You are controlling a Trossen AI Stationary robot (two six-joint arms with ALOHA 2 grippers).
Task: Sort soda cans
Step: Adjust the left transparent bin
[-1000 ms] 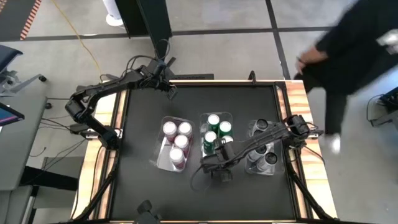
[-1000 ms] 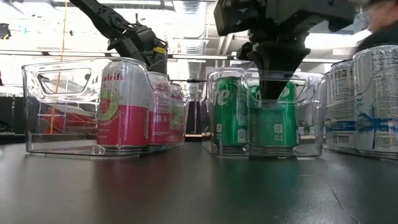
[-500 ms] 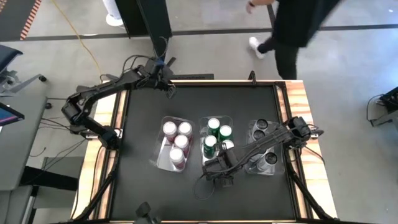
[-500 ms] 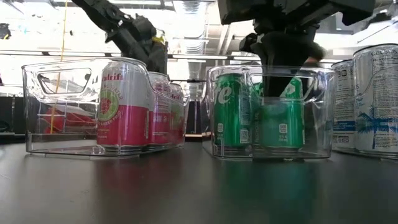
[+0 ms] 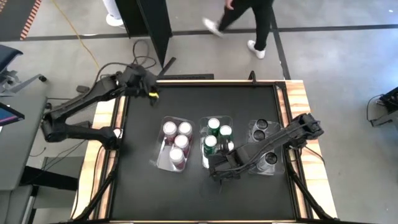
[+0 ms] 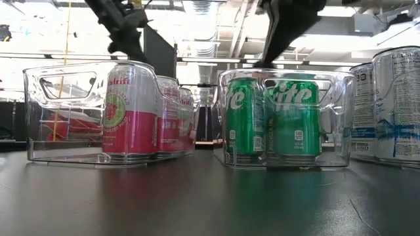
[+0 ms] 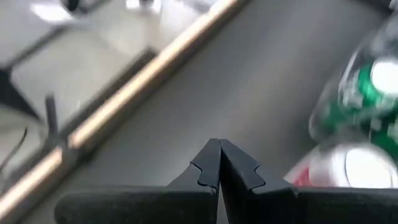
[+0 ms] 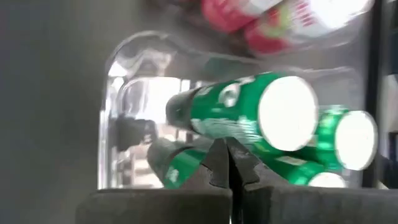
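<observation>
- Right gripper [image 5: 219, 172]: fingers [image 8: 219, 163] pressed together with no gap, holding nothing; it hangs just above the near end of the middle clear rectangular plastic bin [image 5: 203, 163], the landmark for all the places below.
- Left gripper [image 5: 153, 95]: fingers [image 7: 211, 163] likewise shut flat against each other and empty; it hangs over the far left corner of the black desk [image 5: 143, 186], well apart from the middle bin.
- Green soda cans with silver tops [image 5: 214, 123]: standing upright inside the middle bin; the high view shows three tops plainly, a fourth place being covered by the right arm. In the low view two green cans [image 6: 294, 118] stand side by side at the bin's near wall.
- Pink-and-silver soda cans [image 5: 170, 129]: four, upright, in a second clear bin [image 5: 160, 160] just beside the middle bin on its left.
- Dark-topped soda cans [image 5: 262, 124]: in a third clear bin [image 5: 281, 169] just beside the middle bin on its right, partly covered by the right arm; in the low view their bodies [image 6: 396, 105] are white with blue print.
- Person [image 5: 249, 18]: on the grey floor beyond the desk's far edge, well apart from the middle bin; only legs and light shoes show.
</observation>
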